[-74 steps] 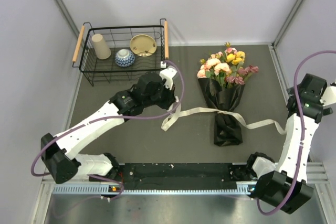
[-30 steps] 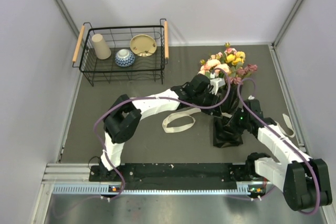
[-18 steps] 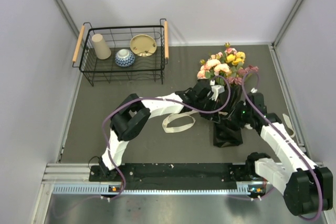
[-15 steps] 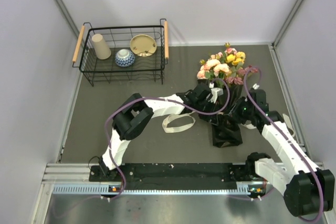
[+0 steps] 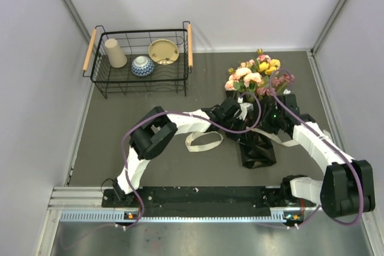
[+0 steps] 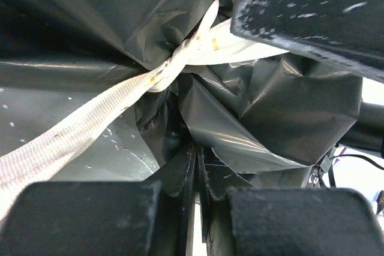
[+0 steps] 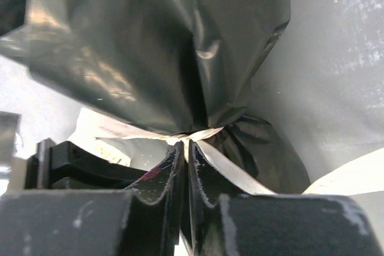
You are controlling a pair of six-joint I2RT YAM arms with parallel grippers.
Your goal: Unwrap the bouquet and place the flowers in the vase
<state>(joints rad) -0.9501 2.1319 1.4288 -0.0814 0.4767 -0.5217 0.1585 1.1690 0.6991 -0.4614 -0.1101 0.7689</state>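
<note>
The bouquet lies on the dark table with its flowers (image 5: 255, 76) pointing to the far side and its black paper cone (image 5: 259, 151) towards me. A cream ribbon (image 6: 120, 103) still crosses in a knot round the cone's neck. From the left, my left gripper (image 5: 243, 125) (image 6: 197, 151) is shut on a fold of the black paper (image 6: 258, 100) below the knot. On the opposite side, my right gripper (image 5: 268, 125) (image 7: 185, 145) has its tips together on the ribbon (image 7: 240, 175) at the knot, under the crumpled paper (image 7: 150, 58). The vase is out of view.
A black wire basket (image 5: 96, 67) at the far left holds a beige cup (image 5: 114, 53), a blue-patterned bowl (image 5: 143, 65) and a tan plate (image 5: 163, 51). A loose ribbon loop (image 5: 201, 140) lies left of the cone. Grey walls enclose the table.
My right arm has swung from the right of the cone in to its neck. Both grippers have closed there, and the cone has shifted a little to the left.
</note>
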